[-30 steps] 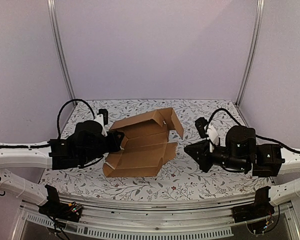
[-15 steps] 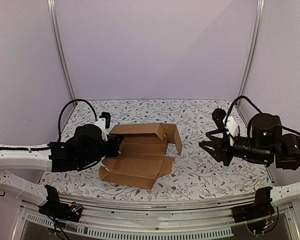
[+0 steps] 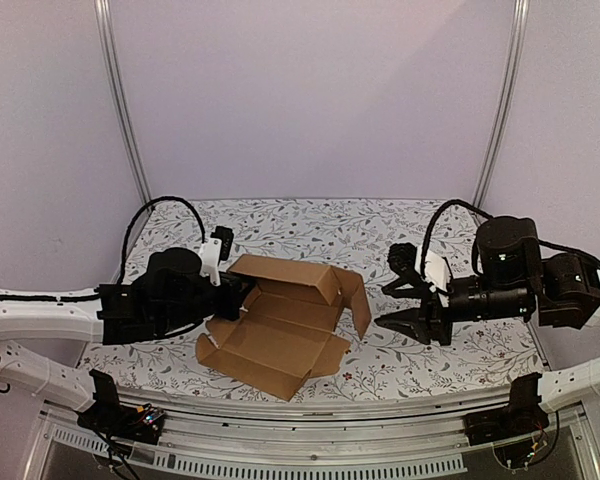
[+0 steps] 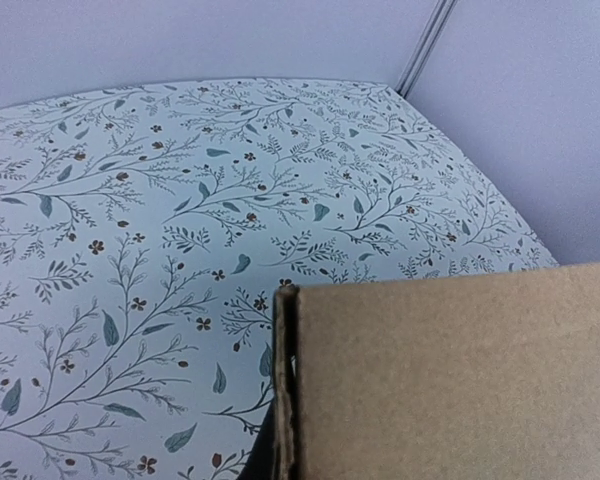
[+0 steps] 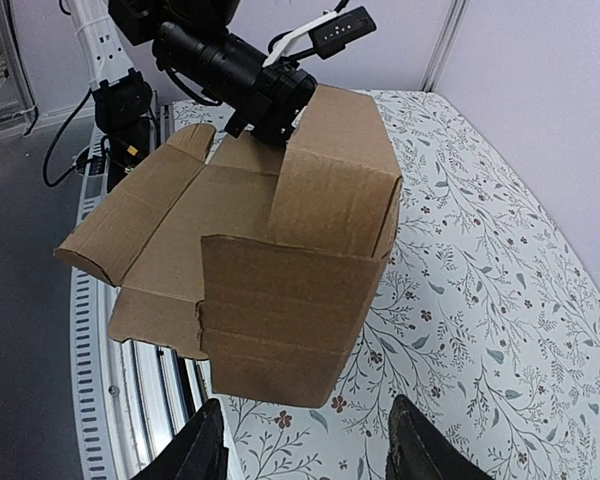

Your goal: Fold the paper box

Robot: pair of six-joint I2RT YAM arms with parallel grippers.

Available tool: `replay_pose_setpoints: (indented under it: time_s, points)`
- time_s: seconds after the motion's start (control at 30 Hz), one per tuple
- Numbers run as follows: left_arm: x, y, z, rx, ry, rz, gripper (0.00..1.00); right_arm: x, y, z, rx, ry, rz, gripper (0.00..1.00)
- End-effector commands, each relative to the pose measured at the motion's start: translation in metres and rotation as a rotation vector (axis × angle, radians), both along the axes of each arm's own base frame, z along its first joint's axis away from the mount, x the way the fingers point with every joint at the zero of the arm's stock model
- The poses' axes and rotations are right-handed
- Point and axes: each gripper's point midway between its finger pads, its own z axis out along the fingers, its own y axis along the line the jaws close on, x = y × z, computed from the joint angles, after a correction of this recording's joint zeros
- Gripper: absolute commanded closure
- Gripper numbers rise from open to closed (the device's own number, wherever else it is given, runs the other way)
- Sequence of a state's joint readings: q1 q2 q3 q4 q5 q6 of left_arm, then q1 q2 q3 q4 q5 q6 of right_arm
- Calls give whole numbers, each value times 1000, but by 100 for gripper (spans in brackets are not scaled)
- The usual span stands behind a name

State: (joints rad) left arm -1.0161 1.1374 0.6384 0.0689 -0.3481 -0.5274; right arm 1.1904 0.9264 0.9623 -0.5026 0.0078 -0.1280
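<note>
The paper box (image 3: pixel 280 325) is a brown die-cut sheet held up half open above the table, with its back panel and right flap (image 3: pixel 358 300) raised. My left gripper (image 3: pixel 238 288) is shut on the box's left back edge. In the left wrist view the cardboard (image 4: pixel 450 380) fills the lower right and hides the fingers. My right gripper (image 3: pixel 395 305) hangs open just right of the raised flap, not touching it. In the right wrist view its two fingertips (image 5: pixel 205 445) stand wide apart below the flap (image 5: pixel 280 320), and the left gripper (image 5: pixel 265 110) pinches the far panel.
The floral tablecloth (image 3: pixel 450 350) covers the table. A metal rail (image 3: pixel 310 440) runs along the near edge, also seen as the rail (image 5: pixel 130 400) under the box's left wing. Corner posts (image 3: pixel 120 100) and plain walls close the back and sides.
The right gripper drew off to the right, opened, then came back toward the box's right flap. The box turned clockwise, its near corner swinging toward the front, with the left gripper still on it.
</note>
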Motion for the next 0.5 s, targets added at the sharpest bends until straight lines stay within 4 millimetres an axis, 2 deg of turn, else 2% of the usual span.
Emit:
replay_pose_setpoints:
  time_s: [0.0, 0.1, 0.47]
  points:
    - [-1, -2, 2, -8, -16, -26, 100, -6, 13, 5, 11, 9, 58, 50]
    - [-2, -3, 1, -11, -18, -35, 100, -4, 19, 5, 15, 12, 61, 55]
    - [-4, -5, -2, -29, -39, -59, 100, -5, 46, 1, 42, 56, 108, 58]
